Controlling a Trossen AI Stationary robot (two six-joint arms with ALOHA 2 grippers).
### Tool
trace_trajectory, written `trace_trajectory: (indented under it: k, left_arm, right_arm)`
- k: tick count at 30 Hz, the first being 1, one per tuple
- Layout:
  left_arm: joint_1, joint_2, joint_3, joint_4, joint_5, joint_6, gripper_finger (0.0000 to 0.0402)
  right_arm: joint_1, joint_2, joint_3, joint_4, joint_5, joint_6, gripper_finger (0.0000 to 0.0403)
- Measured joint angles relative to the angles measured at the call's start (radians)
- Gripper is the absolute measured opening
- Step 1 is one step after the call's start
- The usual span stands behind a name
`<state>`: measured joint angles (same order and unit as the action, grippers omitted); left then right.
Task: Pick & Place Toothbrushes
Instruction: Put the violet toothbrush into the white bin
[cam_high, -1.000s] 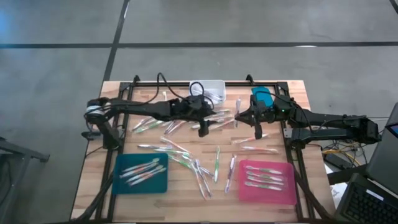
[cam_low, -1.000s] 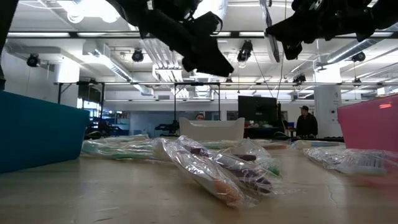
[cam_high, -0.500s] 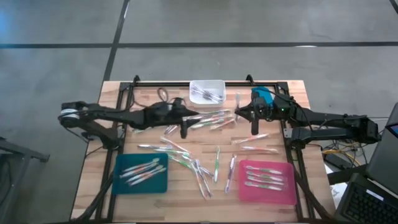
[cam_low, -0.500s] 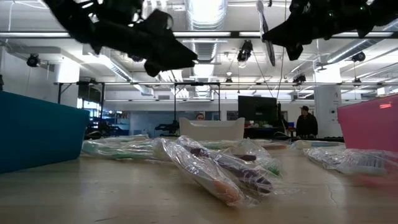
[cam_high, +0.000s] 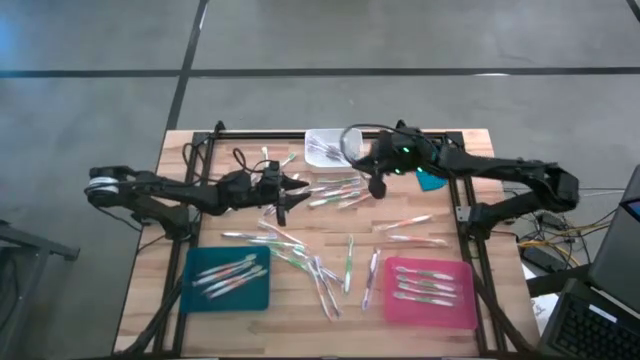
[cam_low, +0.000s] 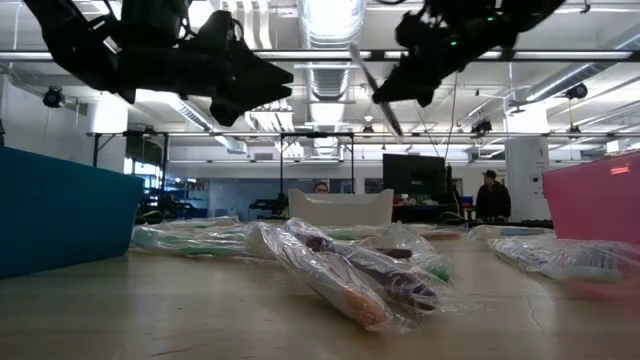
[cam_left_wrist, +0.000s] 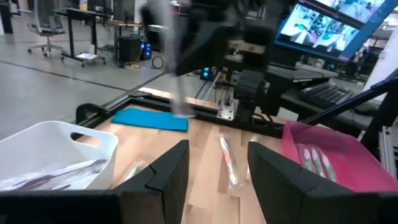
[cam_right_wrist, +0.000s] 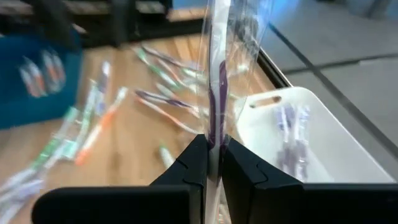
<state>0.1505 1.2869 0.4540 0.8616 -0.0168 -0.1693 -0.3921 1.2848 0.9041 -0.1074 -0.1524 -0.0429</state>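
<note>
Dark right claw (cam_right_wrist: 210, 163) — arm reaching toward the frame's upper centre — is clenched on a wrapped purple toothbrush (cam_right_wrist: 216, 93) above the white bin (cam_high: 330, 146); left claw (cam_left_wrist: 216, 163), empty, gapes over the bench (cam_high: 440, 225) at centre-left.

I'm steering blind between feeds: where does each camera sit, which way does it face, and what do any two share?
High: overhead, straight down; both arms, left gripper, right gripper.
Low: tabletop height, facing the room; both arms overhead, wrapped toothbrushes in front.
Left wrist: past its open fingers toward the pink tray.
Right wrist: past its fingers shut on a wrapped toothbrush, toward the white bin.
Shared: white bin in high and both wrist views.
</note>
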Motion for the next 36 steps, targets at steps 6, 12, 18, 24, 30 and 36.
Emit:
trace_trajectory:
  k: [6,12,18,24,30,36]
  left_arm:
    - [-0.01,-0.003,0.001,0.001,0.064,0.003,0.0167]
    - [-0.011,-0.002,0.001,0.002,0.087,0.003,0.0167]
    - [-0.011,-0.001,0.001,0.0,0.087,0.015,0.0167]
    - [-0.011,-0.001,0.0,-0.006,0.087,0.019,0.0167]
    - [-0.011,-0.001,-0.001,-0.006,0.085,0.027,0.0167]
    - [-0.011,0.0,-0.001,-0.006,0.084,0.028,0.0167]
  right_arm:
    - [-0.086,0.19,0.221,-0.16,-0.001,-0.054,0.0024]
    - [-0.137,0.376,0.43,-0.328,-0.001,-0.094,0.0024]
    - [-0.158,0.532,0.579,-0.453,-0.001,-0.143,0.0024]
    - [-0.178,0.613,0.652,-0.493,-0.001,-0.175,0.0024]
    - [-0.194,0.648,0.663,-0.494,-0.002,-0.188,0.0024]
    - [-0.205,0.69,0.662,-0.495,-0.001,-0.197,0.0023]
